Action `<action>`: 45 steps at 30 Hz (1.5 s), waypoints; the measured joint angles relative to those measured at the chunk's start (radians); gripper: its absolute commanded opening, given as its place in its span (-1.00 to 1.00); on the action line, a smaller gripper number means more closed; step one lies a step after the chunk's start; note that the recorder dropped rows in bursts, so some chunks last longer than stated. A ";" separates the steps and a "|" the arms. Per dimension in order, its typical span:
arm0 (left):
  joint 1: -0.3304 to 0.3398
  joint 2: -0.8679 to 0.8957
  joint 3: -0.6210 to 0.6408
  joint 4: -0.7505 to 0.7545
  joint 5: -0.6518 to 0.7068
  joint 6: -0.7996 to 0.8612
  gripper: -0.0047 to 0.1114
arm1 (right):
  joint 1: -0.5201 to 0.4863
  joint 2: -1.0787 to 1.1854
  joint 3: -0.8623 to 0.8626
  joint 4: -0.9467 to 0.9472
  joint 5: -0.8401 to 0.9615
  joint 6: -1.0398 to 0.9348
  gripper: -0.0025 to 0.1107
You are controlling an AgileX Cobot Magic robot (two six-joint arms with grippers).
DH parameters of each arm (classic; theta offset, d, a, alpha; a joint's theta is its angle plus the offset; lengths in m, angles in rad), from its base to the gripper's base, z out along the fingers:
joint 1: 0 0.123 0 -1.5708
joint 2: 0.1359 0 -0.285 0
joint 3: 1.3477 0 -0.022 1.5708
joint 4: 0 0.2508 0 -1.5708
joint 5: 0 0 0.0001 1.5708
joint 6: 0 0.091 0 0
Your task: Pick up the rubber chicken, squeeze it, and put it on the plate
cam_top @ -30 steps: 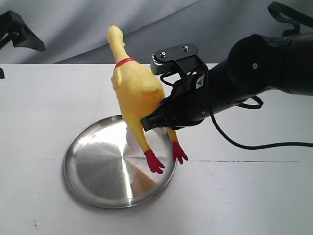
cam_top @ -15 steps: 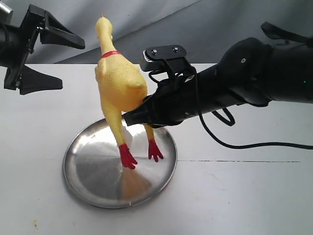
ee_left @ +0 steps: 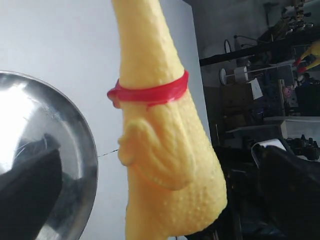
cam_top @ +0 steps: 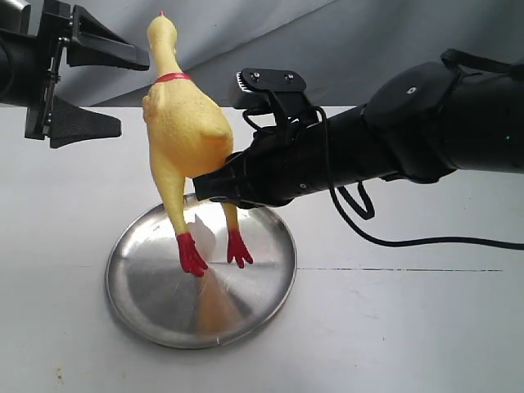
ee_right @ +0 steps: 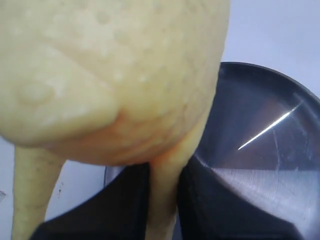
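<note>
The yellow rubber chicken hangs upright over the plate, head up, red feet dangling just above the steel. My right gripper is shut on one of its legs right under the body; in the right wrist view the leg sits pinched between the two black fingers. My left gripper stands open at the upper left, its fingertips close beside the chicken's neck without touching. The left wrist view shows the red collar and body close up. The round steel plate lies on the white table.
The white table runs out to the right and front of the plate. A black cable trails from the right arm across the table. A grey backdrop stands behind.
My right gripper has carried the chicken leftward and slightly up, over the plate's middle. My left gripper has come in from the left, open, close to the chicken's neck.
</note>
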 measured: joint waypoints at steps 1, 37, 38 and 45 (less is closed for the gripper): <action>0.000 0.000 0.000 -0.003 0.000 0.003 0.88 | 0.000 0.000 0.000 0.012 0.000 -0.010 -0.96; -0.131 0.081 -0.004 -0.109 -0.083 0.134 0.82 | 0.000 0.000 0.000 0.085 0.014 -0.089 -0.96; -0.131 0.081 -0.004 -0.109 -0.083 0.134 0.74 | 0.000 0.000 0.000 0.085 0.014 -0.089 -0.96; -0.131 0.081 -0.004 -0.124 -0.080 0.116 -0.89 | 0.000 0.000 0.000 0.078 0.014 -0.089 -0.96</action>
